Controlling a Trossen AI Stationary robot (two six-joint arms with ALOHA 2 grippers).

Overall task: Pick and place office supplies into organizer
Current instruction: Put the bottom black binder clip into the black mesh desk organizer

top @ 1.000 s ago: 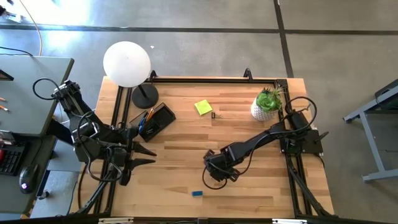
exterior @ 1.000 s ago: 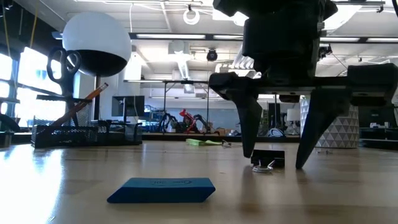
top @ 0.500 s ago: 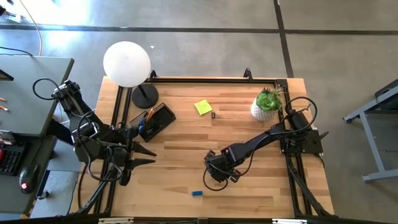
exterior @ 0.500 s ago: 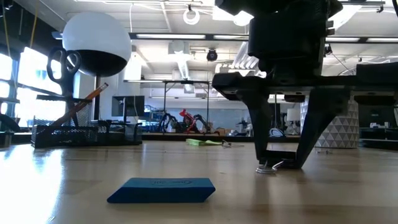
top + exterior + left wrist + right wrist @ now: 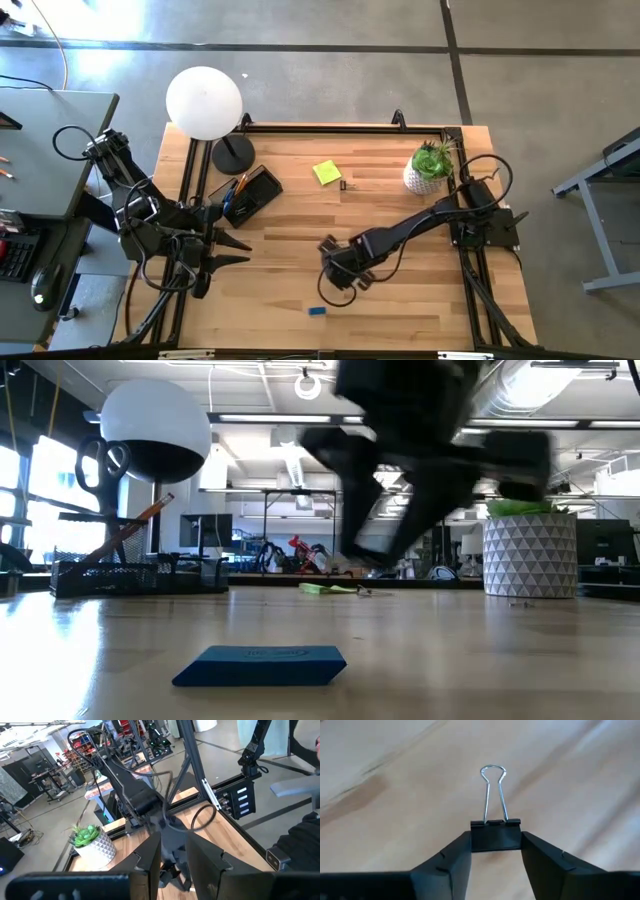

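My right gripper (image 5: 496,840) hangs over the middle of the table (image 5: 335,268), shut on a black binder clip (image 5: 496,835) whose wire handles (image 5: 493,790) stick out beyond the fingertips. In the low view it is a blur (image 5: 400,510) above the wood. A small blue eraser (image 5: 316,311) lies flat near the front edge. The black organizer (image 5: 245,195) at the far left holds pencils, and scissors (image 5: 100,465) stand up in it. A yellow sticky-note pad (image 5: 326,172) lies at the far middle. My left gripper (image 5: 243,251) waits open at the left edge. My right gripper pinches the clip's black body (image 5: 475,837) between its two fingertips, one on each end of it. The fingers slant steeply down from the table's right side. The clip is lifted clear of the table, and its wire handles point away from the gripper.
A potted green plant (image 5: 430,165) stands at the far right. A white globe lamp (image 5: 204,102) with a round black base (image 5: 232,155) stands at the far left corner. A small dark item (image 5: 345,184) lies beside the yellow pad. Bare wood stretches between the eraser and the organizer.
My right gripper has shut on the binder clip, which was resting on the table. It has then risen and swung a little toward the table's left, tipping as it went. The clip has been lifted clear of the wood.
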